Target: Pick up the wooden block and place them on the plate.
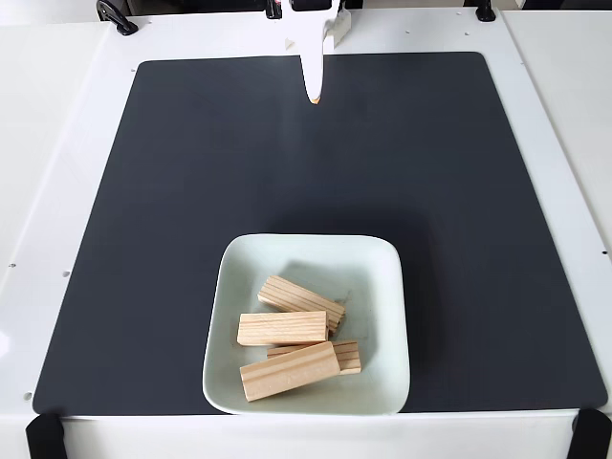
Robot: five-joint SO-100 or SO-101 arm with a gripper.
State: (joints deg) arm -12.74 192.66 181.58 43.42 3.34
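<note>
On the plate (308,254), near the bottom of the fixed view, four wooden blocks were seen piled together; one block (302,299) lay angled toward the plate's far side; a second (282,328) was lying across the middle; a third (289,370) sat nearest the front rim; a fourth (348,355) was mostly hidden beneath the others, only its end showing. No block was seen on the black mat (191,191); the placing was judged done or all but done, with retreat as the step in hand. The gripper (314,98) was seen at the top edge, well apart from the plate, its white fingers (316,57) tapering to a single tip over the mat; nothing was held and nothing was touched; the jaws appeared pressed together, no gap being visible between them, though the narrow angle left that slightly uncertain. For the next move, little was judged to be called for beyond parking the arm; if another block were to turn up outside this view, a reopening of the jaws would be needed first.
</note>
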